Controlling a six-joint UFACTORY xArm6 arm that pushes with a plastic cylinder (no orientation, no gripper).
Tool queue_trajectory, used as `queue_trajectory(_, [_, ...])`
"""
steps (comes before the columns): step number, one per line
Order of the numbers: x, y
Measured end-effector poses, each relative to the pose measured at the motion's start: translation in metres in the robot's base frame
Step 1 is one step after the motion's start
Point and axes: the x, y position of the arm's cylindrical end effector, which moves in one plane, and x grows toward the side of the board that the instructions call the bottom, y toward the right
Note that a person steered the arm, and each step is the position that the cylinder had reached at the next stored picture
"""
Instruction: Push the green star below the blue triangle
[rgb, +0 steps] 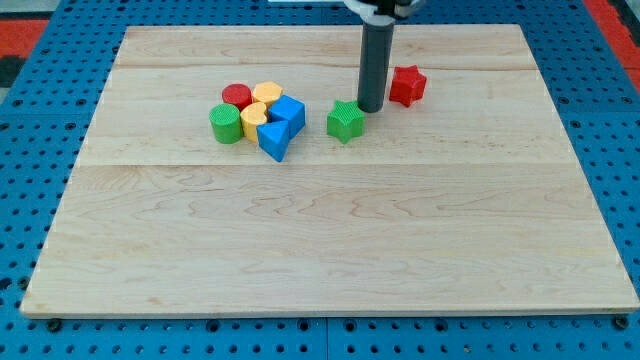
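Note:
The green star lies on the wooden board, a little above the board's middle. The blue triangle lies to the star's left, at the lower right of a cluster of blocks. My tip stands just to the upper right of the green star, touching or nearly touching its edge. The dark rod rises from there to the view's top.
A red star lies right of the rod. The cluster left of the green star holds a blue cube, a yellow heart, a yellow hexagon, a red cylinder and a green cylinder.

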Motion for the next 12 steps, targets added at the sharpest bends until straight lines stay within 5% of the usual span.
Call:
queue_trajectory(3, [0.109, -0.022])
queue_trajectory(4, [0.112, -0.06])
queue_trajectory(6, [0.065, -0.021])
queue_trajectory(8, [0.138, -0.062])
queue_trajectory(10, [0.142, -0.025])
queue_trajectory(11, [0.092, -0.025])
queue_trajectory(12, [0.118, -0.09])
